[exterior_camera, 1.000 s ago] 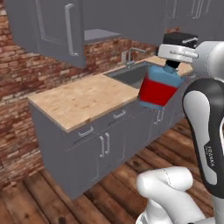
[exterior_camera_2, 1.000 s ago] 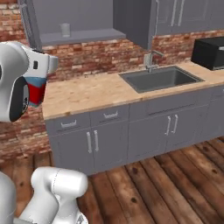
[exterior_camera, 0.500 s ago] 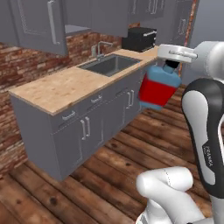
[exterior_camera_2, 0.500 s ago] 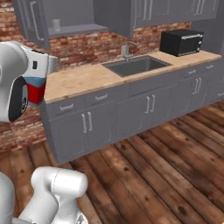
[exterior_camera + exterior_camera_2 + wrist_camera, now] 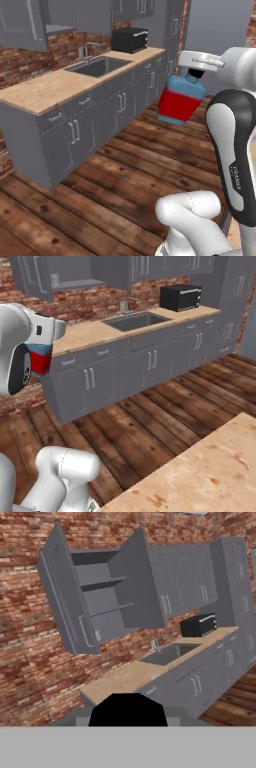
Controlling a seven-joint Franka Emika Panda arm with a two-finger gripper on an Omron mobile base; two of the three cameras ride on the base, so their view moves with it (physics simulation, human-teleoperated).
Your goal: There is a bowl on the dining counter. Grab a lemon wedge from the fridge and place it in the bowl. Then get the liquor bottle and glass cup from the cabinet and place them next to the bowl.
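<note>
A red band ringed the blue liquor bottle [image 5: 181, 101], which hung by its black cap from the pincer [image 5: 194, 76], jaws closed on the neck, above the wood floor [image 5: 125, 180]. Behind, the cabinet [image 5: 95, 594] stood open over the sink bench [image 5: 90, 333].

Two base views flanking the arm — hand view facing the cabinet [image 5: 100, 597] — shared sink [image 5: 95, 65] counter.

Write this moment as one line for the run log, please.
gripper: shut on bottle | bottle: hangs over floor | cup: on cabinet shelf | cabinet: doors open
</note>
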